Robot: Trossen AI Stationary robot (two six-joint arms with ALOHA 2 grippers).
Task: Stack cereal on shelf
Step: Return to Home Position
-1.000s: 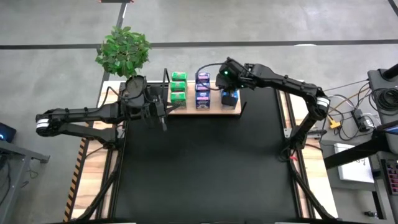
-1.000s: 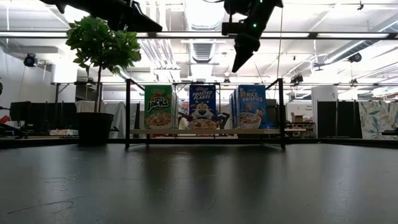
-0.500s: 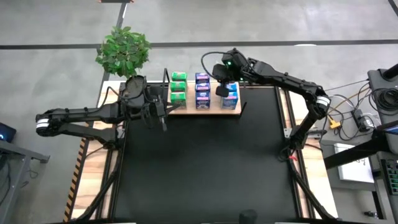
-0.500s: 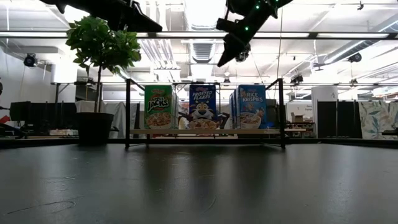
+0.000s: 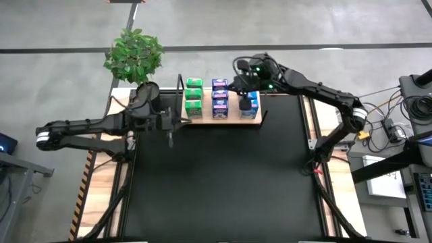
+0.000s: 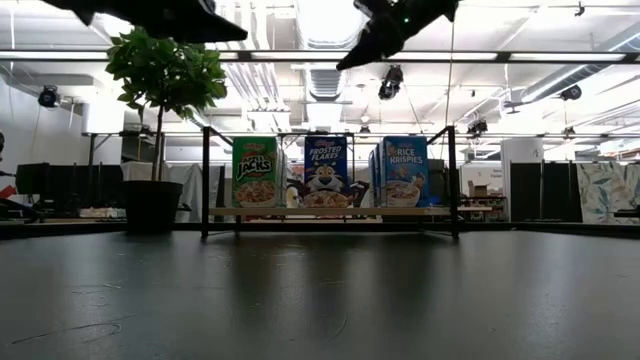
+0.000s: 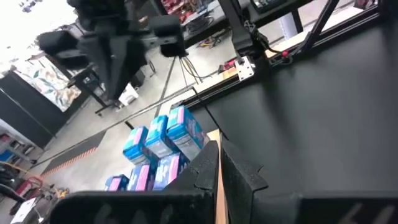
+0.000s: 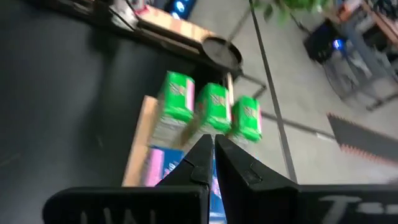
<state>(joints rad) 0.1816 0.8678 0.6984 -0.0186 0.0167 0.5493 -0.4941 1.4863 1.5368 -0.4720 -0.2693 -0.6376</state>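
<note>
Cereal (image 5: pixel 219 98) stands in 3 rows on shelf (image 5: pixel 233 120), far edge of worktop (image 5: pixel 216 182). My R claw (image 5: pixel 244 104), pressed together, hangs above light-blue row; L claw (image 5: pixel 169 137), also pressed together, beside shelf's left end.

Left gripper (image 5: pixel 169 135) fingers together, arm outstretched, right gripper (image 5: pixel 243 102) held high, fingers seemingly pressed together

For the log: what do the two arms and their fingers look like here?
Both arms, left arm and right arm, are black, slender and jointed, each with a white band at the elbow. Green lights glow near the right wrist. The fingers are dark, angular and taper to points.
</note>
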